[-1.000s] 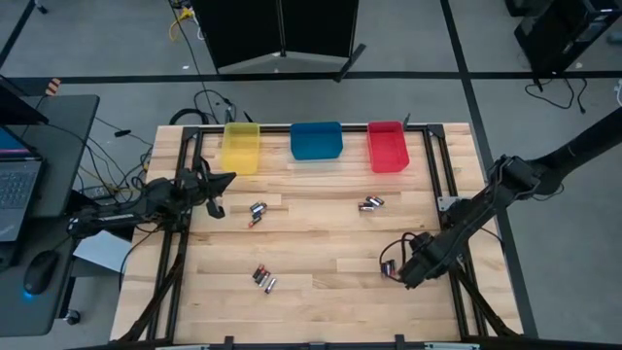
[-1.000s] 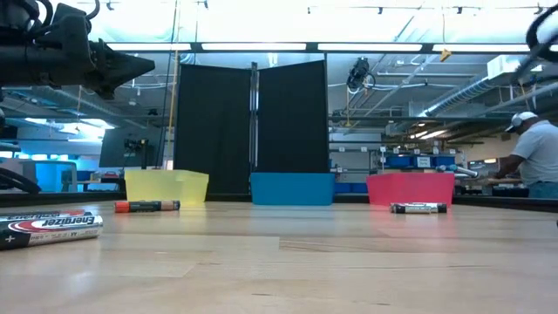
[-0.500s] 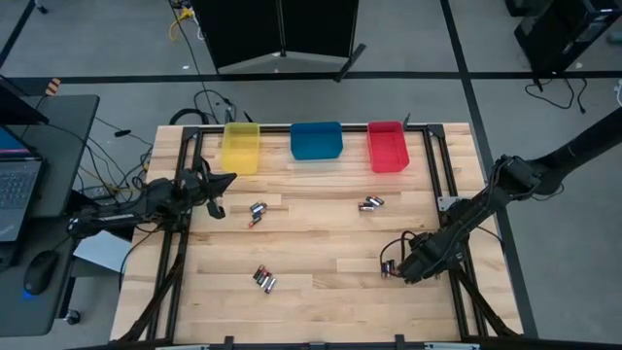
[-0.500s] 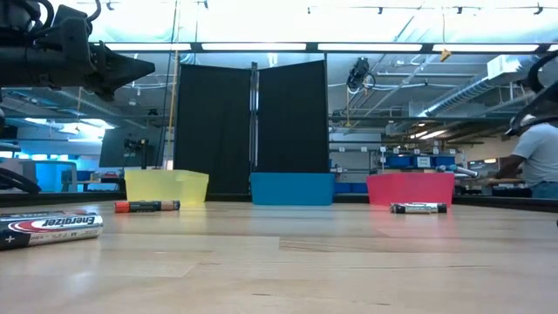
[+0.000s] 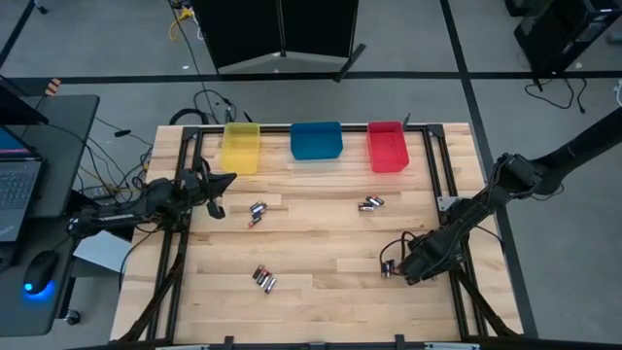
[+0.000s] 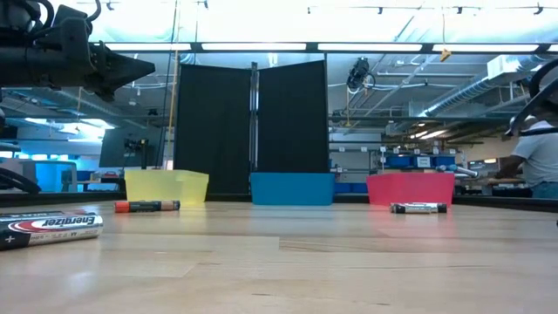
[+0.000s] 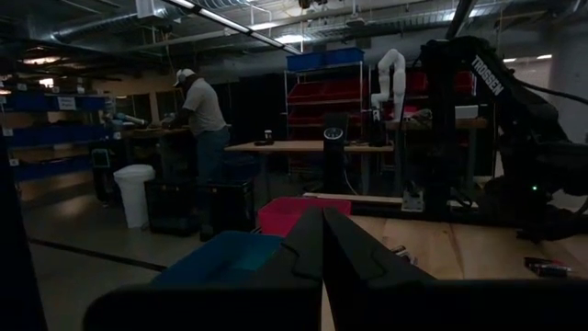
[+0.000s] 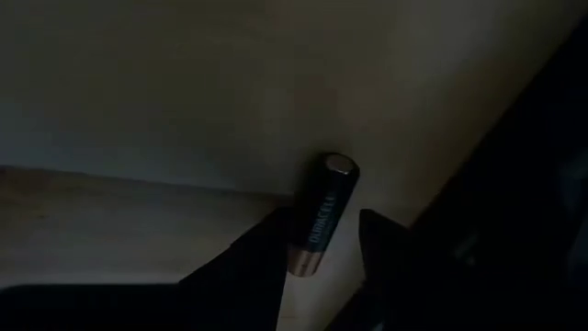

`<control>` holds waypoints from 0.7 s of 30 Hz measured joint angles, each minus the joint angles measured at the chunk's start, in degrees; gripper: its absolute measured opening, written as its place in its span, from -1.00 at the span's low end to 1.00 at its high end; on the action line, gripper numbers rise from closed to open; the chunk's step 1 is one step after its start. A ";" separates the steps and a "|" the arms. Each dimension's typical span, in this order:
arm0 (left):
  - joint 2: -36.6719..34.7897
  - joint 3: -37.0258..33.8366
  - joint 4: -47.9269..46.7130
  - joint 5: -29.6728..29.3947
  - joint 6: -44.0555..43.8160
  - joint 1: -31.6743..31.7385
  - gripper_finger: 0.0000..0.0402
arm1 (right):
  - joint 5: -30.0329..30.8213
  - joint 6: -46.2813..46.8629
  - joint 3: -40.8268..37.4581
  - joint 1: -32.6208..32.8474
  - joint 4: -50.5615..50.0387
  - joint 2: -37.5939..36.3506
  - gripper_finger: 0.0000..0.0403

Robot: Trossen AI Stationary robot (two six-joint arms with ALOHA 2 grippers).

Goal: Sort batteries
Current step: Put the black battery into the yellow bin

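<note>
Batteries lie in small groups on the wooden table: one (image 5: 258, 211) left of centre, one (image 5: 369, 203) below the red bin, one (image 5: 264, 279) near the front, one (image 5: 388, 267) at the near right. My right gripper (image 5: 397, 268) is low over that last group. In the right wrist view its open fingers stand on either side of one dark, copper-ended battery (image 8: 322, 230) lying on the table, and a gap shows beside one finger (image 8: 390, 253). My left gripper (image 5: 225, 182) waits shut above the table's left side, below the yellow bin.
Yellow (image 5: 241, 146), blue (image 5: 316, 140) and red (image 5: 387, 146) bins stand along the far edge. Black frame rails run down both sides of the table (image 5: 321, 243). A person (image 6: 536, 157) works at a bench in the room beyond.
My right arm has sunk lower over the near-right batteries; in the low view its upper part has dropped. The batteries have stayed where they were.
</note>
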 joint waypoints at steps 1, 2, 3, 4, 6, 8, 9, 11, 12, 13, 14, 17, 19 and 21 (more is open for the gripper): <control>0.00 -0.02 -0.01 0.02 0.02 0.00 -0.97 | 0.10 -0.32 0.00 0.00 0.13 0.03 -0.30; 0.00 0.00 -0.02 0.00 0.00 0.02 -0.97 | 0.23 -0.51 0.00 0.00 0.26 0.03 -0.34; 0.00 -0.01 -0.02 0.00 0.00 0.00 -0.97 | 0.37 -0.58 -0.02 0.00 0.44 0.05 -0.38; 0.00 -0.02 -0.02 0.00 0.00 0.00 -0.97 | 0.60 -0.92 -0.02 0.00 0.57 0.07 -0.43; 0.00 -0.02 -0.07 0.00 -0.05 0.02 -0.97 | 1.23 -1.42 -0.02 0.02 0.96 0.09 -0.56; 0.00 -0.02 -0.26 0.00 -0.20 0.02 -0.97 | 1.78 -2.32 -0.04 0.07 0.92 0.09 -0.68; 0.00 -0.02 -0.37 0.00 -0.23 0.02 -0.97 | 1.86 -2.84 -0.04 0.07 0.87 0.09 -0.72; 0.00 -0.02 -0.71 0.01 -0.37 0.01 -0.97 | 2.18 -4.37 0.22 0.07 0.48 0.10 -0.72; 0.00 -0.01 -0.75 0.00 -0.65 0.02 -0.97 | 2.65 -5.34 0.77 0.09 -0.27 0.19 -0.72; 0.00 -0.02 -0.76 0.00 -1.33 0.00 -0.97 | 3.32 -6.17 1.49 0.12 -1.57 0.30 -0.72; -0.02 -0.02 -0.74 0.00 -2.13 0.00 -0.97 | 3.86 -6.85 2.32 0.17 -3.12 0.45 -0.72; -0.01 -0.01 -0.76 0.01 -2.95 0.01 -0.97 | 9.25 -8.66 5.17 0.01 -7.98 0.53 -0.72; 0.00 -0.02 -0.76 0.00 -2.97 0.01 -0.97 | 12.36 -9.73 7.53 -0.25 -7.80 0.53 -0.72; -0.02 -0.02 -0.74 0.00 -3.03 0.00 -0.97 | 15.58 -11.06 9.51 -0.80 -8.69 0.47 -0.72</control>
